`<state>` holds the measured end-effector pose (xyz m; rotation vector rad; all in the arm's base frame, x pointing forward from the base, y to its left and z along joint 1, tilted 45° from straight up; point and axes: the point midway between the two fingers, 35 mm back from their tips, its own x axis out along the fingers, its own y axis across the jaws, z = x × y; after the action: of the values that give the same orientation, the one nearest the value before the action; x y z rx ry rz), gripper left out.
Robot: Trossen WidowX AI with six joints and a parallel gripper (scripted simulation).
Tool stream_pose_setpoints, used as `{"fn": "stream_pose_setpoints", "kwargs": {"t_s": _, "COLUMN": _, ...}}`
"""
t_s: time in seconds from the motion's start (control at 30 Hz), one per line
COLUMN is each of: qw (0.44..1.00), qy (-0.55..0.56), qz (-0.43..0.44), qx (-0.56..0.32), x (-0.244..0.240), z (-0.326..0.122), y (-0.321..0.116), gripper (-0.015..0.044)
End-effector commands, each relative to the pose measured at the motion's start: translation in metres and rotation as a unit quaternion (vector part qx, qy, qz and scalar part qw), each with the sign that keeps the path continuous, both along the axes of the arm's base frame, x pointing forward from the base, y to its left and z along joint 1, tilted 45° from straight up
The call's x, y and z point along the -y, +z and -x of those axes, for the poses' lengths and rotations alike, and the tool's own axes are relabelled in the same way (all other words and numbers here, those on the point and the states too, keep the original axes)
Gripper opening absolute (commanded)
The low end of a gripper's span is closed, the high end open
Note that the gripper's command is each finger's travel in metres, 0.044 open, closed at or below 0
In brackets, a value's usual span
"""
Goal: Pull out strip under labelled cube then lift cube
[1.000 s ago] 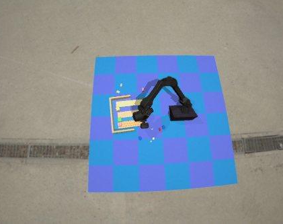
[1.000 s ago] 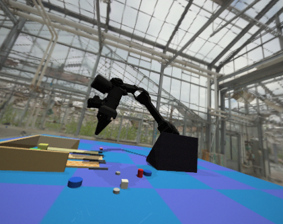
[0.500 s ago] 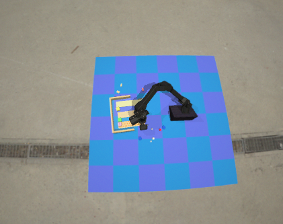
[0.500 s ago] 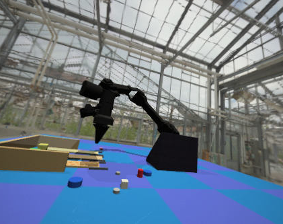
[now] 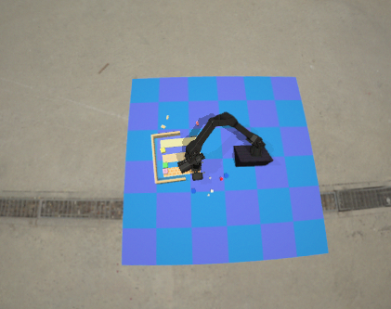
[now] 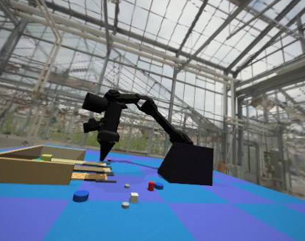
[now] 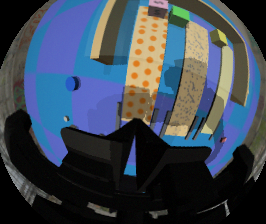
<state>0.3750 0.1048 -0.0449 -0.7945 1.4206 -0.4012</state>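
Here, at the left of the exterior view, a tan three-sided tray point(image 6: 31, 169) lies on the blue-and-violet checkered table point(image 6: 216, 218), its open side facing the arm. Three strips lie side by side in it, their near ends reaching out past the open edge. From the wrist view, left to right: an orange dotted strip point(image 7: 143, 66), a speckled tan strip point(image 7: 192, 81) and a pale cream strip point(image 7: 224, 75). Three small cubes sit at the far end, against the tray's back wall: a pink cube with a dark label point(image 7: 158, 5) on the orange dotted strip, a green cube point(image 7: 179, 15) between that strip and the speckled one, and a yellow-green cube point(image 7: 219, 36) between the speckled strip and the cream one.

The pincer point(image 6: 104, 150) hangs point-down just above the strips' free ends, its fingers pressed fully together with nothing between them; in the wrist view the tip sits over the near end of the orange dotted strip, and whether it touches cannot be told.

Right of the tray, loose bits lie scattered on the table: a blue disc point(image 6: 80, 195), a grey puck point(image 6: 125, 205), a cream block point(image 6: 134, 197), a red cylinder point(image 6: 151, 186). Furthest right stands the arm's black base point(image 6: 187, 164).
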Motion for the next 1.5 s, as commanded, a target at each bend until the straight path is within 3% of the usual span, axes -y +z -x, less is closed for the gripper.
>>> {"fn": "stream_pose_setpoints", "kwargs": {"t_s": 0.0, "qw": 1.000, "qy": -0.001, "qz": 0.005, "qx": -0.005, "x": 0.009, "z": 0.000, "y": -0.008, "gripper": 0.0000}}
{"fn": "stream_pose_setpoints", "kwargs": {"t_s": 1.47, "qw": 1.000, "qy": -0.002, "qz": 0.007, "qx": -0.005, "x": 0.034, "z": -0.005, "y": -0.035, "gripper": 0.0000}}
